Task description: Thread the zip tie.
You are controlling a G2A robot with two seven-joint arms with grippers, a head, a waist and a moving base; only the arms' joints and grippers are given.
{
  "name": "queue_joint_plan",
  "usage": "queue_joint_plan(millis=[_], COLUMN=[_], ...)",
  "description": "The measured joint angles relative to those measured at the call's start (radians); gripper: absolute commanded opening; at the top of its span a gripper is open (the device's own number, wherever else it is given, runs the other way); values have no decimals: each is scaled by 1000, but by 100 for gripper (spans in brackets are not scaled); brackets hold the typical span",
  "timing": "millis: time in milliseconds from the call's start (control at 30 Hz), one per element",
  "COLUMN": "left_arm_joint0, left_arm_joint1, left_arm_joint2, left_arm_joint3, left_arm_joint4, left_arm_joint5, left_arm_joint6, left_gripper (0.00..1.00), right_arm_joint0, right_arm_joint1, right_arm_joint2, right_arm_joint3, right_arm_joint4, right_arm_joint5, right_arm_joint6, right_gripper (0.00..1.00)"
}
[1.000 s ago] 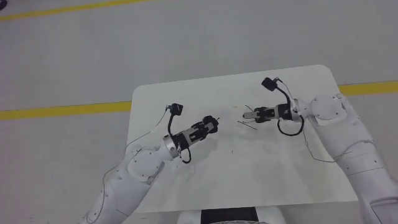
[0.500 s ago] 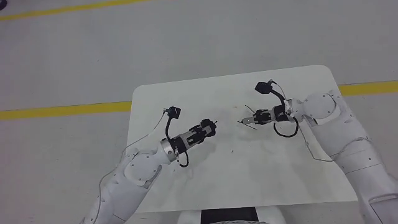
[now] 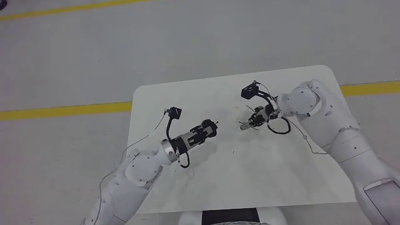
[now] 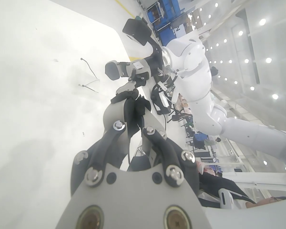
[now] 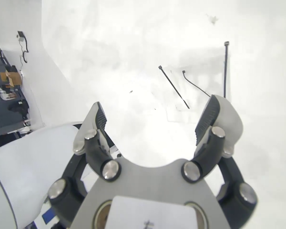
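Three thin black zip ties lie loose on the white table (image 3: 187, 100): one slanted (image 5: 174, 88), one curved (image 5: 195, 84) and one straight (image 5: 226, 70). My right gripper (image 5: 155, 114) hangs just above them, open, with nothing between its fingers; the curved tie's tail runs behind one fingertip (image 5: 211, 110). From above, the right gripper (image 3: 245, 125) is over the ties (image 3: 250, 109) near the table's middle. My left gripper (image 4: 131, 96) is shut, with a thin black tie held in it, a short way from the right gripper (image 4: 116, 82). The left gripper (image 3: 212, 126) points at the right one.
The white table has a few small dark specks (image 5: 130, 91) near the ties. Its rounded far corner (image 4: 116, 32) and edge lie beyond the right arm. Grey floor with yellow lines (image 3: 62, 110) surrounds the table.
My right gripper has swung left across the table and turned down over the zip ties. The left arm shifted slightly lower early on, then stayed still.
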Motion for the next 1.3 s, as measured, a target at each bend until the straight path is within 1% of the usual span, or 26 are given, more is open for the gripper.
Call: queue_joint_plan(millis=[133,200,500,567,633,700,933,967,1000,1033,1100,1167,1267,1300], left_arm_joint0=[0,0,0,0,0,0,0,0,0,0,0,0,0,0], left_arm_joint1=[0,0,0,0,0,0,0,0,0,0,0,0,0,0], left_arm_joint2=[0,0,0,0,0,0,0,0,0,0,0,0,0,0], left_arm_joint3=[0,0,0,0,0,0,0,0,0,0,0,0,0,0], left_arm_joint4=[0,0,0,0,0,0,0,0,0,0,0,0,0,0], left_arm_joint5=[0,0,0,0,0,0,0,0,0,0,0,0,0,0], left_arm_joint6=[0,0,0,0,0,0,0,0,0,0,0,0,0,0], left_gripper=[0,0,0,0,0,0,0,0,0,0,0,0,0,0], right_arm_joint0=[57,66,65,58,62,69,111,116,120,126,137,149,166,171], right_arm_joint1=[-2,-3,-3,-2,-2,-5,-10,-9,-9,-8,-5,-2,4,6], right_arm_joint2=[-92,-119,-114,-116,-129,-139,-188,-197,-205,-215,-230,-249,-279,-289], right_arm_joint3=[16,14,13,18,39,53,90,92,94,98,109,123,135,138], right_arm_joint4=[-5,13,13,11,-32,-55,-8,-1,10,27,45,55,54,50], right_arm_joint5=[2,2,2,2,10,4,2,2,2,2,2,2,2,2], right_arm_joint6=[8,19,19,0,-20,-32,-42,-43,-44,-46,-50,-59,-74,-80], right_gripper=[100,100,100,100,100,100,100,85,54,48,45,44,40,40])
